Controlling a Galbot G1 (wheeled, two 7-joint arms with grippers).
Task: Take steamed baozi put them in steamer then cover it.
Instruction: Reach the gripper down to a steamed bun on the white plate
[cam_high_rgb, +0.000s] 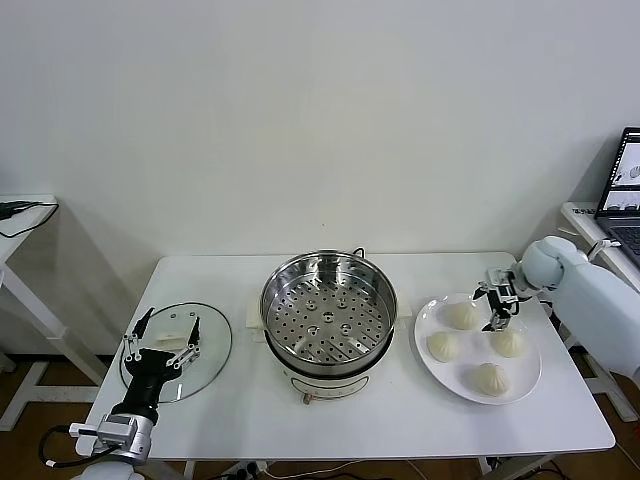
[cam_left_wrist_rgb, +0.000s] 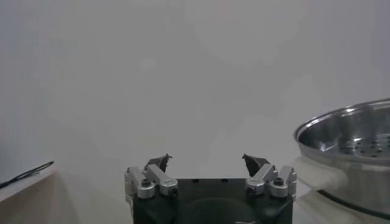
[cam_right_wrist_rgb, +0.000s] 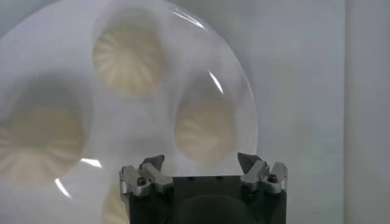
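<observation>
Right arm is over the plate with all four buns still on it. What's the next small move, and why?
Probably lower the right gripper onto the baozi beneath it and close. Its jaws stand open above the white plate, all four buns lie there, and the steamer tray is bare. The left gripper waits open over the glass lid.

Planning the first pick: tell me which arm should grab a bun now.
Right. The right pincer hangs open directly over the plate of buns, while the left pincer sits open over the glass lid, on the far side of the steamer from them.
</observation>
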